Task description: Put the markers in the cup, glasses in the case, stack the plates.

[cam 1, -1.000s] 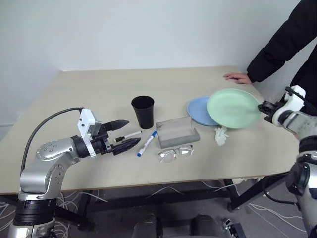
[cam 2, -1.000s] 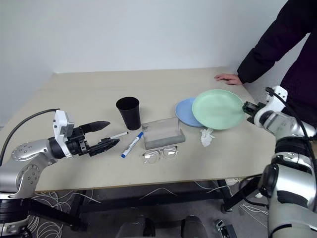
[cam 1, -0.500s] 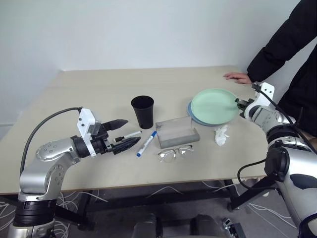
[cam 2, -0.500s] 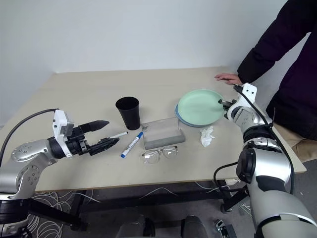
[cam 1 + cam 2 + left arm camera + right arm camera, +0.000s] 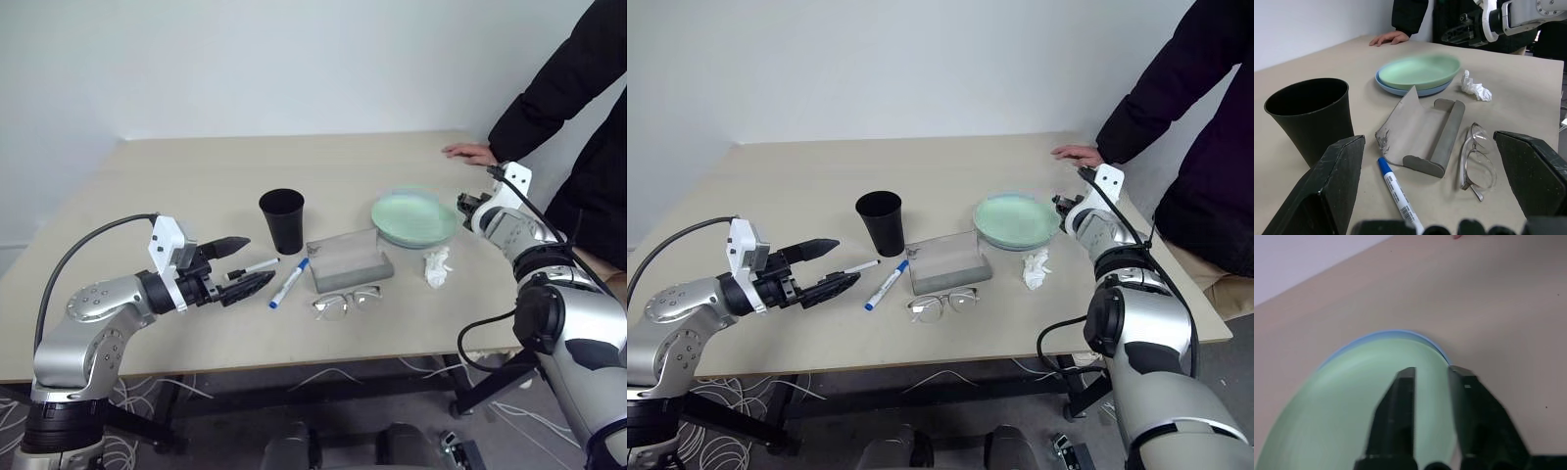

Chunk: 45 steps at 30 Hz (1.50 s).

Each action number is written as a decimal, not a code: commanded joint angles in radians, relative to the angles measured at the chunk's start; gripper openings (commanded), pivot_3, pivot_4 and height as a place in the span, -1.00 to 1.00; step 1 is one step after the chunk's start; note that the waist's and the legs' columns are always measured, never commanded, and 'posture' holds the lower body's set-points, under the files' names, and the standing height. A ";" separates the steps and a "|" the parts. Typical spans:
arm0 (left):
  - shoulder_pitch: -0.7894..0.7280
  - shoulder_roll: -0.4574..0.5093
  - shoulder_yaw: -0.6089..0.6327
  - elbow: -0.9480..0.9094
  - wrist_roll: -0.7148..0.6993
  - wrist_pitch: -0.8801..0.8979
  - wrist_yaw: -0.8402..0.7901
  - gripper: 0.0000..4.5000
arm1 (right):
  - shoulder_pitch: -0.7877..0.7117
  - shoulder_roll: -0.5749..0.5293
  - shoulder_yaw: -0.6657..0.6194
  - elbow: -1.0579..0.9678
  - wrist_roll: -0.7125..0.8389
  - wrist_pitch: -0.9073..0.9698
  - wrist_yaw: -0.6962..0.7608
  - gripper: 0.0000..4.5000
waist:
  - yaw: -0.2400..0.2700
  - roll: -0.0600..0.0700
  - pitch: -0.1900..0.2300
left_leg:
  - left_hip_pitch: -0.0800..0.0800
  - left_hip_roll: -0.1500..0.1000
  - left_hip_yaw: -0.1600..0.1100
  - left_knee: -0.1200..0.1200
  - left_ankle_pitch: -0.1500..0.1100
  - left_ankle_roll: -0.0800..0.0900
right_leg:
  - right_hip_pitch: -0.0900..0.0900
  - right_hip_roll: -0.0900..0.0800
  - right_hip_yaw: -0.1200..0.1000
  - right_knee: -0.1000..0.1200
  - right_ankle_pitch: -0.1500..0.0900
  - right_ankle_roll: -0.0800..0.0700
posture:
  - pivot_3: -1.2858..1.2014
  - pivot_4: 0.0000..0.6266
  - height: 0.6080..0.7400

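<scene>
Now that the green plate [image 5: 415, 217] sits on the blue plate [image 5: 1400, 87] on the surface [image 5: 196, 186], the right end effector [image 5: 1431, 377], fingers a little apart, should back away slowly without bumping it.

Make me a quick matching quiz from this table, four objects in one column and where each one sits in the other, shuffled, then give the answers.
Things:
1. green plate
2. glasses
3. tissue
4. blue-capped marker

Places:
A. between the black cup and the grey case
B. lying on top of the blue plate
C. on the near side of the case, by the table edge
D. just in front of the stacked plates

Pairs: 1-B, 2-C, 3-D, 4-A
</scene>
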 commanded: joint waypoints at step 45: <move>-0.019 0.002 0.012 -0.036 -0.015 -0.015 0.020 1.00 | 0.406 -0.161 0.549 -0.669 -0.250 0.183 0.712 0.72 | 0.007 0.000 0.000 | 0.000 0.001 -0.003 -0.001 0.000 0.000 | -0.001 0.000 -0.004 0.000 -0.001 -0.003 | 0.03 -1.00 1.00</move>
